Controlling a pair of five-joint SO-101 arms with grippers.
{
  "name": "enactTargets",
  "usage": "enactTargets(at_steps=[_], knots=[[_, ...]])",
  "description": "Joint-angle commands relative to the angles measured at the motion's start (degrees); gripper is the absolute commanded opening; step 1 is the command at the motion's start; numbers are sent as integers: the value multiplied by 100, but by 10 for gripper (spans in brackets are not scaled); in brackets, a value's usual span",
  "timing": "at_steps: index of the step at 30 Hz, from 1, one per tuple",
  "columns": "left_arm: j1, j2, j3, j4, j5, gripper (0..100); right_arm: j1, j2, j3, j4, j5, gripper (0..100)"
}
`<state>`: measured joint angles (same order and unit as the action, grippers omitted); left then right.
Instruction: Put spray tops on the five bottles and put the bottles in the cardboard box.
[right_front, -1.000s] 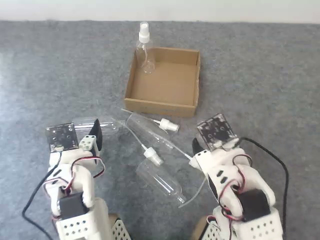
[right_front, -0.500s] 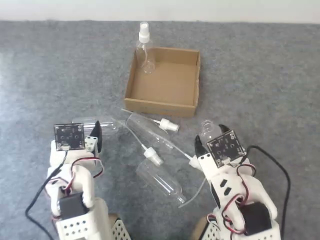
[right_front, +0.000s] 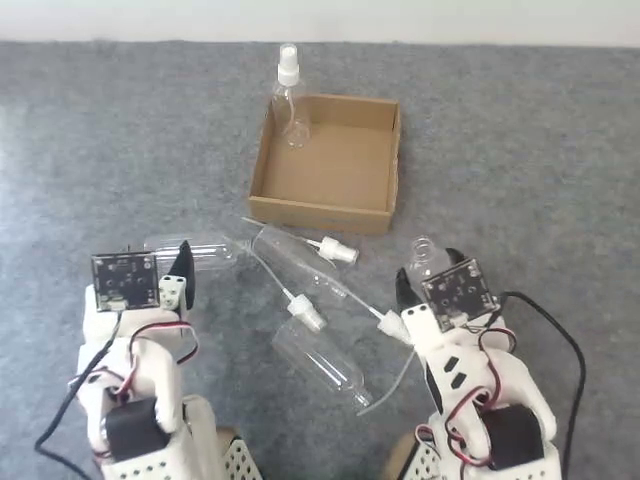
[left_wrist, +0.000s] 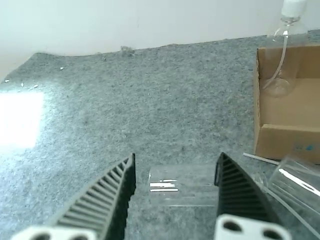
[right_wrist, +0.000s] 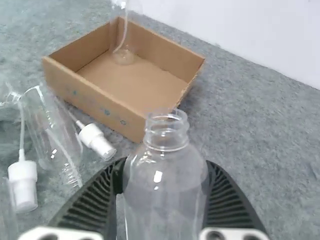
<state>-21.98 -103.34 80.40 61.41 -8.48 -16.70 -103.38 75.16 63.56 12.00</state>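
In the right wrist view my right gripper (right_wrist: 165, 172) is shut on a clear bottle (right_wrist: 165, 190), held upright with a bare, open neck. From the high view this bottle (right_front: 424, 256) stands in front of the right arm. My left gripper (left_wrist: 177, 161) is open, its fingers above and short of a clear bottle (left_wrist: 181, 186) lying on the carpet; that bottle (right_front: 198, 250) lies at the left. The cardboard box (right_front: 372, 213) holds one upright bottle with a spray top (right_front: 288, 98) in its far left corner. Two more bottles (right_front: 297, 258) (right_front: 322, 358) lie in the middle.
Grey carpet covers the table. Spray tops with thin tubes lie among the middle bottles: one (right_front: 339, 251) by the farther bottle, one (right_front: 306, 313) by the nearer bottle, one (right_front: 391, 325) loose by the right gripper. The box's front wall (right_wrist: 85, 97) lies just beyond the held bottle.
The right wrist has tilted slightly, with the open-necked bottle upright in its gripper. The left wrist has shifted slightly left and back.
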Motion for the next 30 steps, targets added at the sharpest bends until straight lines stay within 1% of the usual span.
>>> enactTargets(at_steps=[1, 4, 9, 16, 22, 27, 30], knots=[[-26, -53, -629, 264, -237, 243, 268, -66, -35, -207, -193, 86], [-26, -44, -884, 466, -273, 243, 286, -66, 70, -303, -185, 86], [-18, -44, -1112, 774, -624, 243, 295, -66, 352, -664, -176, 86], [-26, -35, -1200, 941, -1002, 243, 295, -66, 360, -664, -176, 86], [9, -35, -1560, 1319, -1046, 243, 435, -66, 369, -664, -229, 86], [9, -35, -1596, 1363, -1073, 243, 541, -66, 404, -787, -237, 86], [-9, -35, -1596, 1380, -1327, 243, 541, -66, 431, -787, -237, 86]])
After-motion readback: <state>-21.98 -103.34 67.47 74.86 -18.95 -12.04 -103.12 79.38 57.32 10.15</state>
